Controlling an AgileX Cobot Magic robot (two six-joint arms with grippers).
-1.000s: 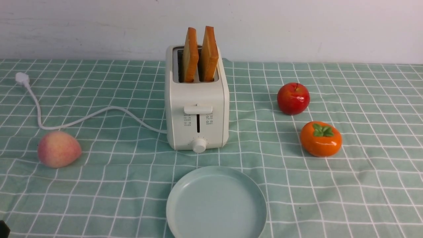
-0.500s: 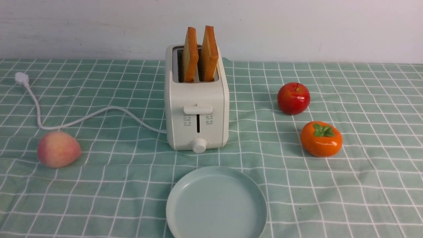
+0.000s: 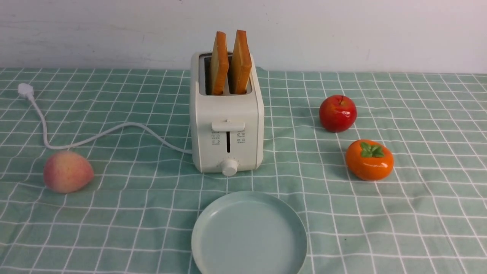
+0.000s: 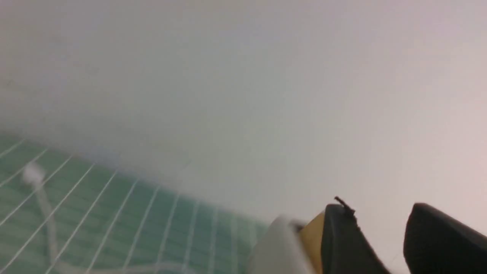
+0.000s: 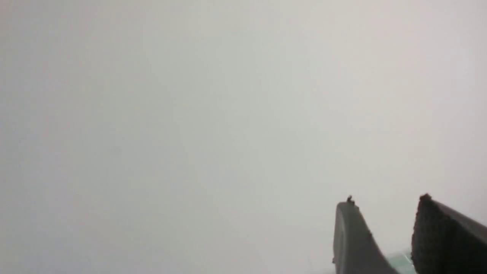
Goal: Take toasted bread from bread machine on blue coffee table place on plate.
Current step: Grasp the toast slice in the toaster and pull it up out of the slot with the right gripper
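Across the front view, the bread machine (image 3: 226, 129) stands central on the surface (image 3: 114, 213) with both slices of toasted bread (image 3: 219, 64) upright in its slots; the plate (image 3: 249, 236) lies bare just before it. No arm shows, so the task looks unstarted; next, one gripper must reach a slice from above. Peach (image 3: 67, 172), apple (image 3: 338, 113), persimmon (image 3: 369, 160) and cord (image 3: 127, 124) lie well aside, blocking nothing.

From the left wrist, the left gripper (image 4: 380, 217) is spread, the machine's blurred corner beside it.

From the right wrist, the right gripper (image 5: 386, 217) is spread too, facing blank wall (image 5: 190, 114).
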